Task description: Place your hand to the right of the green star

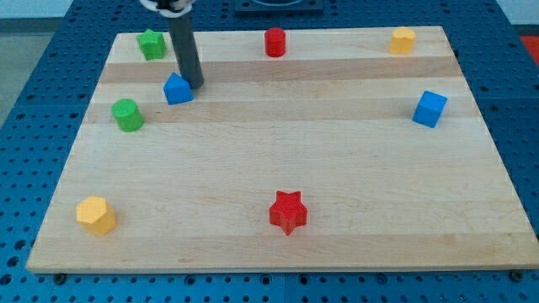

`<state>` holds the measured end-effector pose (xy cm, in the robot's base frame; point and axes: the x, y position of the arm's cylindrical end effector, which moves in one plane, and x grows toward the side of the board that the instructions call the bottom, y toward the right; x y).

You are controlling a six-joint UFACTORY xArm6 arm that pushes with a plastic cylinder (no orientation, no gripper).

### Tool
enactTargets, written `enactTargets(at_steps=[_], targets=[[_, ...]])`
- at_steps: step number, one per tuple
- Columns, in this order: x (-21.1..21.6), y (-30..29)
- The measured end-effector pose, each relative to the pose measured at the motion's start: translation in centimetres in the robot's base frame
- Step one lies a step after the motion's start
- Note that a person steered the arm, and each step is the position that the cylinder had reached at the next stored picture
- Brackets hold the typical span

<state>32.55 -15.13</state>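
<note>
Green star (152, 44) at table (278, 227) top-left corner. My tip (194, 85) just right of blue block (177, 88), below star. No fingers, nothing held. Slide up, stop beside star, avoid nudging block

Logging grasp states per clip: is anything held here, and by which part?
Nothing is held. My tip rests on the board beside the blue block, below-right of the green star.

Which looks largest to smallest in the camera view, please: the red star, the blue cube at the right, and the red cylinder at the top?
1. Red star, though it sits nearest the view's bottom, so nearness may inflate it.
2. Blue cube.
3. Red cylinder, farthest up the view.
</note>
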Motion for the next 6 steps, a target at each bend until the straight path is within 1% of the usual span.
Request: enactTargets(at_steps=[1, 2, 3, 4, 5, 6], targets=[[1.0, -2.2], [2.1, -3.3], [2.2, -3.8], [-0.1, -3.8], [-3.7, -3.0], [-6.5, -0.8]])
